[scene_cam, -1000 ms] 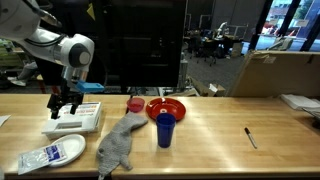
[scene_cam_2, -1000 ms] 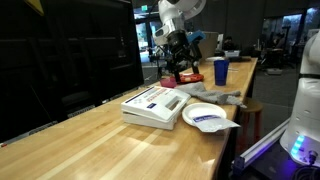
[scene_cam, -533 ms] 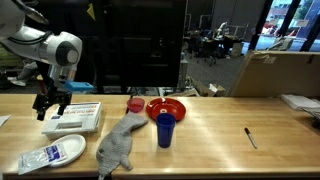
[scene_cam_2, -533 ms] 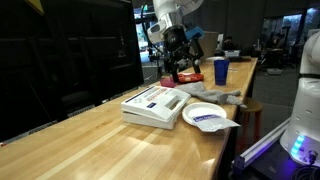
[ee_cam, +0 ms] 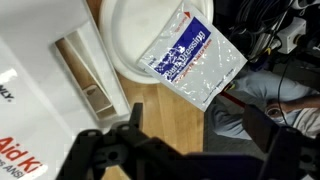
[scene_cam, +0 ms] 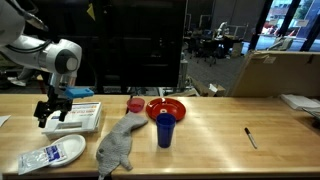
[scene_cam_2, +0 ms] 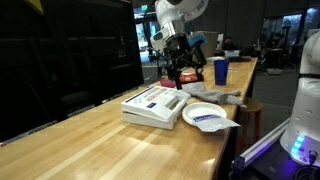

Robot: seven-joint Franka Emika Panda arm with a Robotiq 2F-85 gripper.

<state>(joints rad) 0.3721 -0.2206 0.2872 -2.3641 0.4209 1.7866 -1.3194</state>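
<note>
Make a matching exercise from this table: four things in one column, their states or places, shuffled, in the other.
1 blue cup
2 grey cloth
3 black marker
4 end effector

A open, near the white box
B lying alone, far from the others
C upright beside the red bowl
D stretched out lengthwise

Pairs: 1-C, 2-D, 3-B, 4-A

A: Where is the hand (scene_cam: 48, 118)?
B: Above an edge of the box (scene_cam: 80, 118), toward one end of the counter (scene_cam: 220, 125). The plate (scene_cam: 72, 148) lies just beside the box, at the counter's near edge, with the packet (scene_cam: 38, 158) on it.
A: And in the middle?
B: The cloth (scene_cam: 117, 145), the cup (scene_cam: 165, 128) just beside it, the bowl (scene_cam: 170, 106) behind the cup. The pen (scene_cam: 250, 137) lies well apart, toward the other end.
</note>
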